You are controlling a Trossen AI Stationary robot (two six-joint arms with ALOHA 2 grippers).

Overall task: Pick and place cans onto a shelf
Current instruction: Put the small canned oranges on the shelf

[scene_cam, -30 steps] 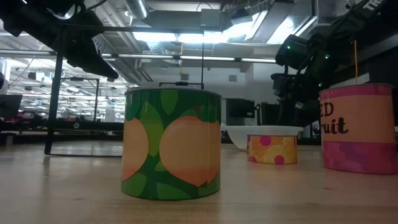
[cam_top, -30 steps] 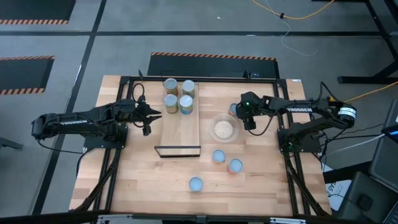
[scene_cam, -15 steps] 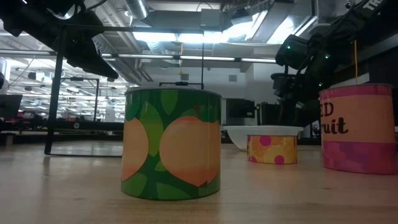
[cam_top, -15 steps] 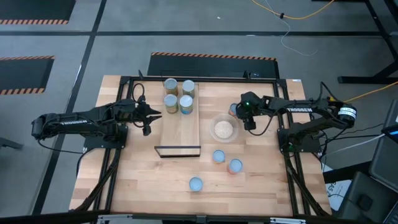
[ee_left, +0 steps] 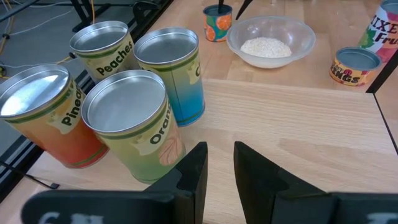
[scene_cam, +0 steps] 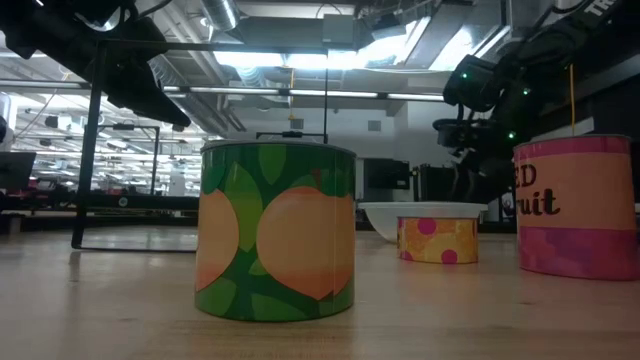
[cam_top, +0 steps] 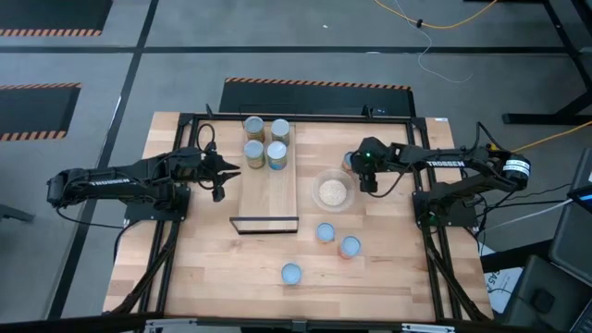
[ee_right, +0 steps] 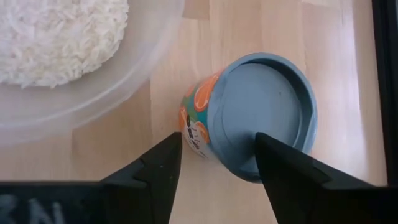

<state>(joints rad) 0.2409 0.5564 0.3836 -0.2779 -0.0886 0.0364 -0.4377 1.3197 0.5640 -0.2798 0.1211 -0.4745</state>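
From overhead I see the shelf [cam_top: 268,190] lying flat on the bench [cam_top: 213,268] just left of centre, its black frame at the lower end. 4 cans [cam_top: 265,141] cluster at its upper end: my left wrist view shows a pineapple can [ee_left: 46,118], a peaches can [ee_left: 102,46], an orange can [ee_left: 134,124] and a blue-labelled can [ee_left: 174,71], packed close together.

My left gripper [cam_top: 225,173] sits at the shelf's left edge, just below that cluster, its jaws narrowly parted and empty, pointing at the bare board beside the orange can.

My right gripper [cam_top: 363,176] is right of centre in the overhead view, low over an orange-patterned can with a pale-blue lid [ee_right: 258,115]. In the right wrist view the jaws stand wide, 1 finger [ee_right: 152,174] beside the can's label and the other [ee_right: 292,174] crossing in front of the lid's lower rim; I cannot tell whether either finger touches the can. This can stands just beside the clear bowl of rice [cam_top: 332,192], at the bowl's upper right in the overhead view.

3 more cans stand loose in the lower middle of the overhead view: a blue-lidded can [cam_top: 325,232] just below the bowl, a red-sided can [cam_top: 349,247] to its lower right, and another blue-lidded can [cam_top: 290,273] nearest the bottom edge. The low view shows the green peach-print can [scene_cam: 277,230] large at centre, a short yellow can with pink dots [scene_cam: 438,240] and a pink fruit can [scene_cam: 575,205] at right.
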